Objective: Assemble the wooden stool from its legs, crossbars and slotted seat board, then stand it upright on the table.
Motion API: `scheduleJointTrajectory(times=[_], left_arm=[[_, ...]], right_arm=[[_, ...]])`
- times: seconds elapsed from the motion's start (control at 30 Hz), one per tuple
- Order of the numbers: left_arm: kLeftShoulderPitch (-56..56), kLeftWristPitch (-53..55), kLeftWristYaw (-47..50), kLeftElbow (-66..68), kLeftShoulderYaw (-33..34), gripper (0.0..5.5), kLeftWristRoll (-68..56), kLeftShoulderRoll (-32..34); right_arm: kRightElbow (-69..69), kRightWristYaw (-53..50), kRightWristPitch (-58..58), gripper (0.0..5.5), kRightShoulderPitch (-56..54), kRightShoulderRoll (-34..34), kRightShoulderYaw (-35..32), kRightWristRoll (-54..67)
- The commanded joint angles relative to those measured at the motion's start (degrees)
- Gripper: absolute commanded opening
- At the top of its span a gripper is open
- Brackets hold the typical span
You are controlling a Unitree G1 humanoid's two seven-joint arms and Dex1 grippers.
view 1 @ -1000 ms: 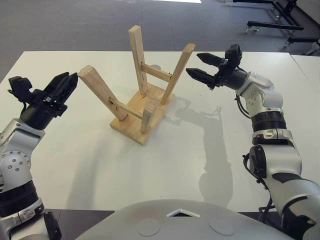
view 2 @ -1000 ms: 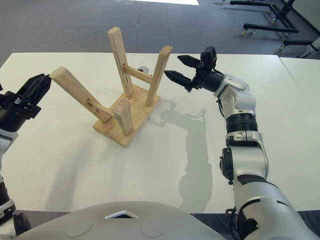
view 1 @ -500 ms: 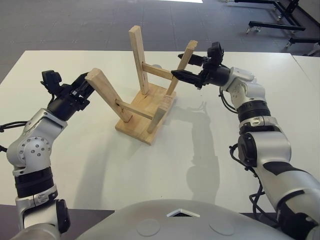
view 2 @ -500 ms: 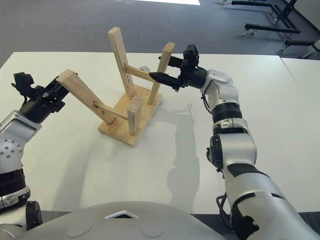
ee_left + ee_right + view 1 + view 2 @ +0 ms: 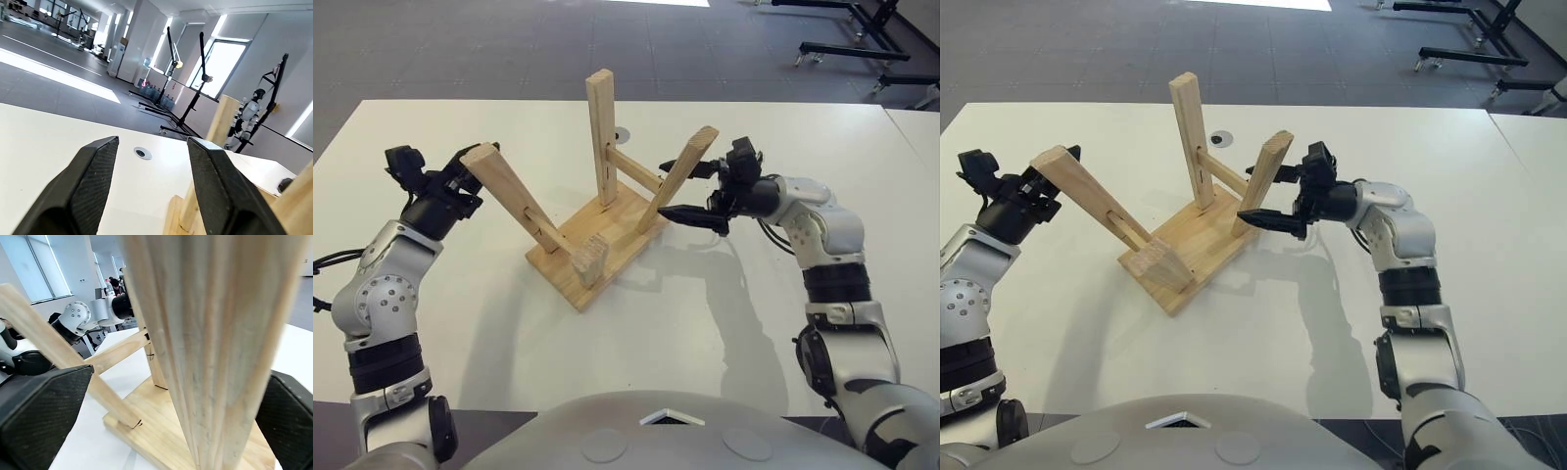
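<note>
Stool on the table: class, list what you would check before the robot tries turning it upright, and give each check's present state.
1. Seat board flat on table, legs up: ok.
2. Crossbar joining two legs: ok.
3. Joints tight: cannot tell.
4. Right gripper astride right leg, clamped: not ok, open.
5. Left gripper at left leg end, gripping: not ok, open.

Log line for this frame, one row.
stool inverted, seat board flat on table | left hand open at tip of left leg | right hand open, straddling right leg | not yet upright
</note>
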Motion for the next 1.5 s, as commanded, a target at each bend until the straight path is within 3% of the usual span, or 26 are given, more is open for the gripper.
scheduleJointTrajectory(times=[0.03,0.47,0.67,0.9,1.13,1.33,1.5], left_arm=[[-2.0,-0.1,2.6,-0.6,-2.1,2.57,1.2,-2.3],[-12.3,-2.0,2.5,10.1,-7.1,2.57,8.7,-3.6],[-13.3,-1.8,0.4,12.5,-6.6,2.57,9.9,-2.9],[-19.9,-3.1,-1.9,19.8,-8.7,2.57,12.9,-3.9],[-24.8,-4.0,-4.1,25.3,-11.5,2.57,15.6,-6.0],[-25.1,-4.6,-5.1,26.3,-12.1,2.57,16.6,-7.3],[-24.7,-4.9,-5.4,25.4,-9.4,2.57,16.1,-5.8]], right_arm=[[-7.9,-2.6,3.2,5.37,2.3,-0.9,0.1,3.0],[-21.8,-6.6,8.0,5.37,7.0,-3.3,3.0,9.4],[-16.6,-3.7,3.3,5.37,6.8,-5.7,4.1,6.1],[4.3,10.2,-8.2,5.37,3.8,-6.1,6.8,2.4],[0.2,9.1,-8.4,5.37,2.8,-4.7,8.3,2.9],[3.2,9.3,-10.6,5.37,-0.3,-2.6,6.9,3.7],[-16.5,-3.2,-1.3,5.37,2.2,-4.3,-4.0,16.6]])
